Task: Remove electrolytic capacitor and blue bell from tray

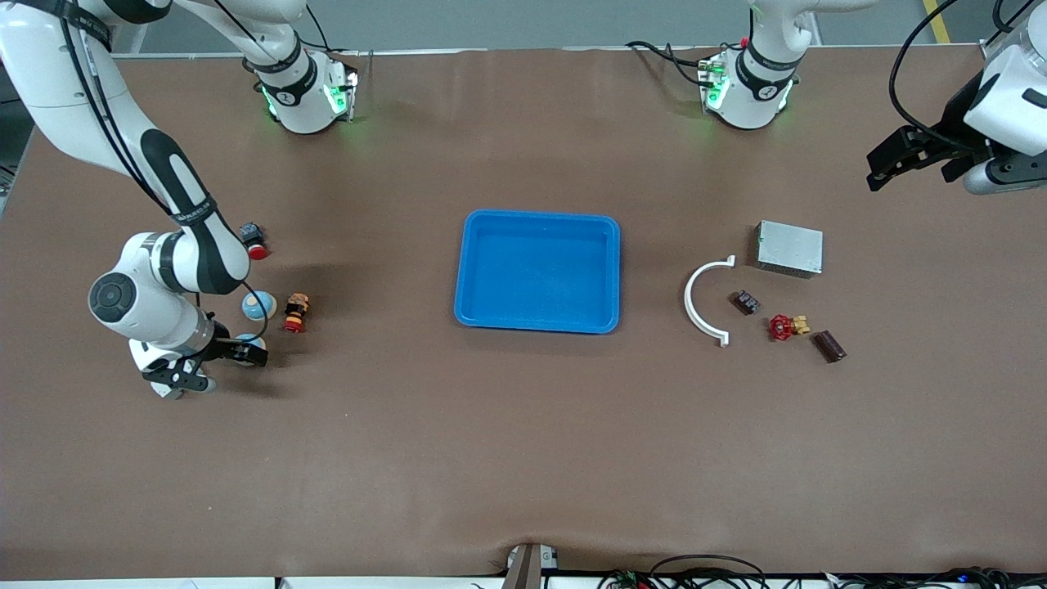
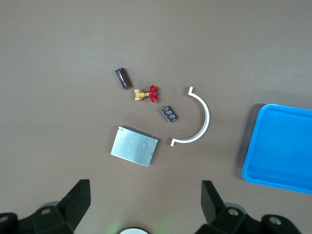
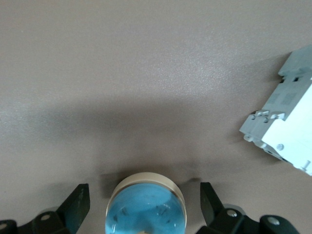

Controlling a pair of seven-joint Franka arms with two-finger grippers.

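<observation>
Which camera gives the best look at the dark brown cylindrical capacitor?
The left wrist view: the dark brown cylindrical capacitor lies whole and unobstructed beside the red-handled brass valve. The front view shows it smaller, near the left arm's end. The right wrist view misses it.

Glossy blue plastic tray [image 1: 537, 272], matt brown tabletop [image 1: 409, 425], seemingly metal box [image 1: 788, 249].

Both pincers [image 1: 214, 366] [image 1: 909, 159] wide open

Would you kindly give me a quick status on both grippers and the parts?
Right gripper open, straddling blue bell. Left gripper open, waiting high over the left arm's end. Capacitor untouched beside red valve. Tray empty.
</observation>
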